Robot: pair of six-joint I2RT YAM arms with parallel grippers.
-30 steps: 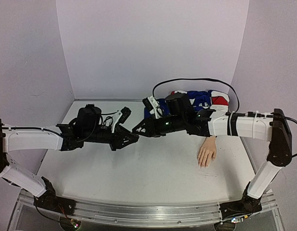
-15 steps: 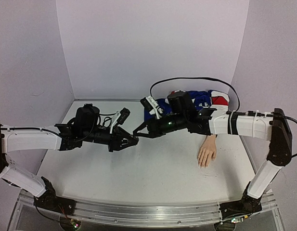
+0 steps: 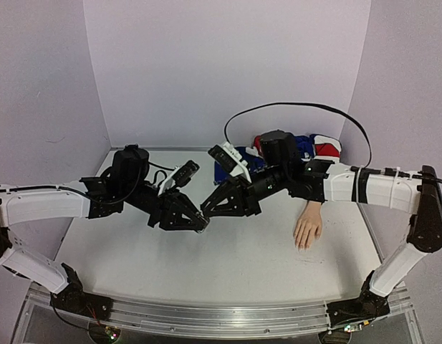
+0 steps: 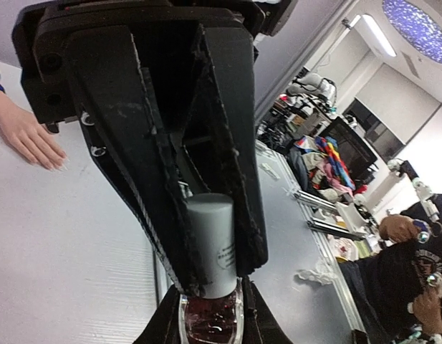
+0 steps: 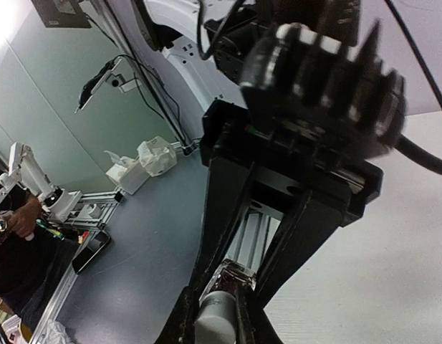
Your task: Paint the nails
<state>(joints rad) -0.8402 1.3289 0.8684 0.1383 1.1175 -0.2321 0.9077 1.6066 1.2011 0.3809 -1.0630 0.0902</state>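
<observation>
Well, over the middle of the white table (image 3: 228, 276) the two arms are meeting tip to tip, and a small nail-polish bottle (image 4: 208, 324) is sitting between them. The left gripper (image 3: 197, 221) is pinching the clear glass body, which is showing dark red polish inside, with its jaws drawn in tight against the glass. The right gripper (image 3: 206, 213) is coming at it from the opposite side, and its ribbed black fingers (image 4: 235, 165) are pressing narrowly on both sides of the white cap (image 4: 212, 236). A small round sticker (image 4: 226, 256) on the cap is carrying dark print (too fine to read in any view). The mannequin hand (image 3: 307, 228) is lying flat on the table, well apart from the bottle on the right side under the right forearm, with its fingers pointing toward the near edge. The nails (image 3: 301, 246) are sitting at those fingertips, too tiny to tell whether any colour is on them. Blue fabric with red and white patches (image 3: 299, 145) is bunching at the back wall behind the wrist, and a black cable (image 3: 299, 106) is arching above it.
</observation>
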